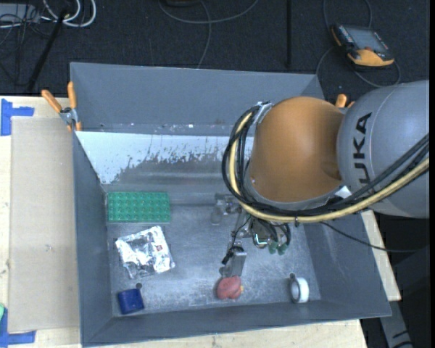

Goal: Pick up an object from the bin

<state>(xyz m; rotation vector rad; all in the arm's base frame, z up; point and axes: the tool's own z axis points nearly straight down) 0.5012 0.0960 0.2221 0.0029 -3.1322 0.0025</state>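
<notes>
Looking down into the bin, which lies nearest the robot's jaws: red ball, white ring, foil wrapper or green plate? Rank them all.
1. Red ball, front middle.
2. White ring, front right.
3. Foil wrapper, left.
4. Green plate, back left.

A small reddish-pink lump (pixel 230 288), roundish and slightly uneven like a soft ball or a piece of toy fruit, lies on the floor of the grey bin (pixel 196 104). It sits close to the bin's front edge, the one lowest in the view, near that edge's middle and well away from both front corners. It rests alone on bare metal. The hand (pixel 234 261) hangs just above it; whether they touch cannot be told.
</notes>
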